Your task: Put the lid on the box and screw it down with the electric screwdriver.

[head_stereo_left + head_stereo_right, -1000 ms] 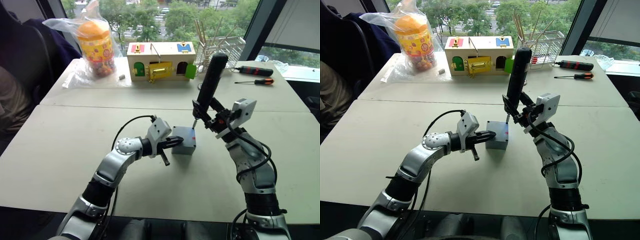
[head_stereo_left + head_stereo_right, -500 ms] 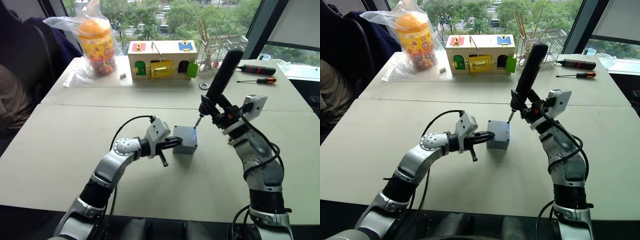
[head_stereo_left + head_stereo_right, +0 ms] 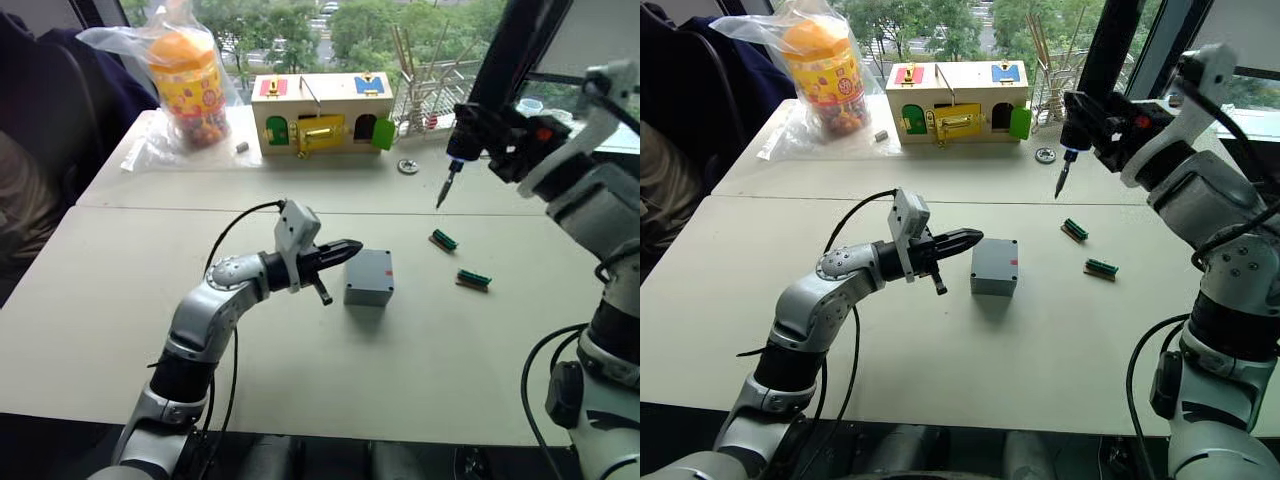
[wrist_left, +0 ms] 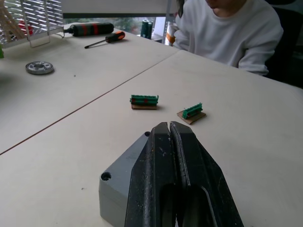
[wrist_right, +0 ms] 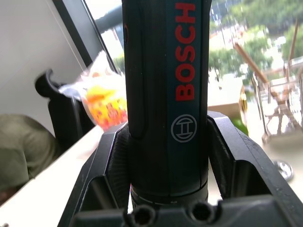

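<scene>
**Screwdriver lifted clear, box sitting closed mid-table**

The box (image 3: 368,277) sits near the middle of the front table (image 3: 120,300), its lid (image 3: 370,267) already on top, a corner screw hole visible in the left wrist view. It looks like stiff, light plastic with smooth sides, so it would likely skid under a sideways push; bracing its flat side walls seems the safest hold.

The left gripper (image 3: 345,247) reaches in level from the box's left, fingers pressed together on nothing, tips just beside the box's upper edge.

The right gripper (image 3: 1092,112) is clamped around the lower body of the electric screwdriver (image 3: 1102,58), a rigid, probably top-heavy tool. That arm is raised high over the far right part of the table, bit pointing down, well apart from the box.
</scene>
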Tool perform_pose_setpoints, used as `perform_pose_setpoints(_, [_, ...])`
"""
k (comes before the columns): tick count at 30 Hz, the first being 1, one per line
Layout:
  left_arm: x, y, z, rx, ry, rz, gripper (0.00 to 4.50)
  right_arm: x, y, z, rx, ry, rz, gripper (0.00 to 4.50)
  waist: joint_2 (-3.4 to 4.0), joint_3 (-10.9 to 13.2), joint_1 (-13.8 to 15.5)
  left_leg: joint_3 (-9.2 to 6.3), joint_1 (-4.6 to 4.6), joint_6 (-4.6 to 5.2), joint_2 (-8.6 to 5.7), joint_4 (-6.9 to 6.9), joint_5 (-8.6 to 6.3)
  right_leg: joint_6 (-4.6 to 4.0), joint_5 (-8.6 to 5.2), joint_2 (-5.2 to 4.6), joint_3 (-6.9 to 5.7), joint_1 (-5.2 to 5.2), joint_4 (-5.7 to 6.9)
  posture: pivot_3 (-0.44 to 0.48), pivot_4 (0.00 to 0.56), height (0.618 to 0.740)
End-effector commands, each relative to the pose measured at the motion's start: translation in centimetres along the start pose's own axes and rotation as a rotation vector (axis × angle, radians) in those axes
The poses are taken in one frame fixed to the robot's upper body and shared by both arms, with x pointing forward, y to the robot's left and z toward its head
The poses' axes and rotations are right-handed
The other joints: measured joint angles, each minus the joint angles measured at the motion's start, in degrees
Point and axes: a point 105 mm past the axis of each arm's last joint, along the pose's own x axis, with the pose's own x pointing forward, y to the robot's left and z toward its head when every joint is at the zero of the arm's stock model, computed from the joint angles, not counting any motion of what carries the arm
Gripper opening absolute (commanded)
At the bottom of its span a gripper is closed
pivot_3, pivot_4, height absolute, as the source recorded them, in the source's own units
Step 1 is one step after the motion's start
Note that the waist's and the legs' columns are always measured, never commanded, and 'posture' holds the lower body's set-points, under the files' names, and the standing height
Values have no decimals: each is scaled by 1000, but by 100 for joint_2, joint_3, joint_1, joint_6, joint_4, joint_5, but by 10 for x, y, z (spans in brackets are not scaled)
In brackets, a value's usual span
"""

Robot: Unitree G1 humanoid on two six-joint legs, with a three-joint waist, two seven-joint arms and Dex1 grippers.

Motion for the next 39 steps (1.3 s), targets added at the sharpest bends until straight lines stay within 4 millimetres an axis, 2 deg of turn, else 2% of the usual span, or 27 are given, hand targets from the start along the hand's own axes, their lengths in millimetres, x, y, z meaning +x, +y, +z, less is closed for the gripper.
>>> perform_pose_setpoints(1, [1, -21, 18, 79, -4, -124, 0, -25, -34, -3, -84, 190, -150, 1871, 1, 9, 63, -4, -6, 0, -3, 1, 0, 0, 0, -1, -1, -1, 0, 0, 150, 740])
perform_pose_setpoints(6, [-7, -44, 19, 92, 56, -266, 0, -70, -74, -25, -34, 499, -292, 1871, -3, 18, 97, -16, -50, 5, -14, 10, -1, -1, 1, -3, -2, -12, -17, 0, 150, 740])
perform_pose_setpoints(9, [-15, -55, 10, 112, 134, -339, 0, -108, -107, -41, 58, 661, -430, 1871, -2, 23, 82, -10, -56, 6, -7, 14, 0, -1, 1, 0, -3, -12, -19, 0, 150, 740])
perform_pose_setpoints(13, [-21, -64, 1, 113, 183, -386, 0, -136, -128, -65, 114, 814, -520, 1871, -2, 23, 35, -3, -51, 4, 0, 17, 3, -1, 0, 3, -5, -10, -20, 0, 150, 740])
perform_pose_setpoints(17, [-24, -71, -11, 154, 249, -402, 0, -143, -139, -81, 126, 856, -543, 1871, 4, 24, -35, 15, -46, 4, 10, 11, 3, 0, 0, 4, -4, -10, -20, 0, 150, 740])
perform_pose_setpoints(23, [-21, -79, -11, 139, 234, -403, 0, -154, -146, -99, 155, 936, -543, 1871, 13, 25, 20, 20, -44, 4, 11, 13, 3, 0, 0, 6, -3, -11, -20, 0, 150, 740])
perform_pose_setpoints(32, [-22, -76, -16, 97, 245, -369, 0, -161, -158, -111, 153, 972, -566, 1871, 14, 25, 9, 9, -44, 4, 4, 15, 3, 0, 0, 4, -3, -10, -21, 0, 150, 740])
perform_pose_setpoints(34, [-22, -75, -16, 85, 244, -363, 0, -160, -159, -111, 134, 974, -560, 2892, 14, 25, 9, 10, -44, 4, 4, 14, 3, 0, 0, 3, -3, -10, -21, 0, 150, 740])
perform_pose_setpoints(37, [-22, -74, -16, 71, 236, -358, 0, -158, -159, -111, 118, 973, -561, 4038, 12, 26, 26, 9, -44, 4, 4, 17, 3, 0, 0, 3, -3, -10, -21, 0, 150, 740])
perform_pose_setpoints(38, [-21, -73, -16, 67, 233, -354, 0, -157, -160, -111, 114, 971, -564, 4393, 12, 26, 28, 8, -43, 4, 3, 18, 3, 0, 0, 3, -3, -10, -22, 0, 150, 740])
perform_pose_setpoints(39, [-21, -71, -15, 65, 229, -350, 0, -157, -160, -112, 110, 971, -566, 4452, 12, 26, 28, 8, -43, 4, 2, 19, 3, 0, 0, 3, -3, -10, -25, 0, 150, 740])
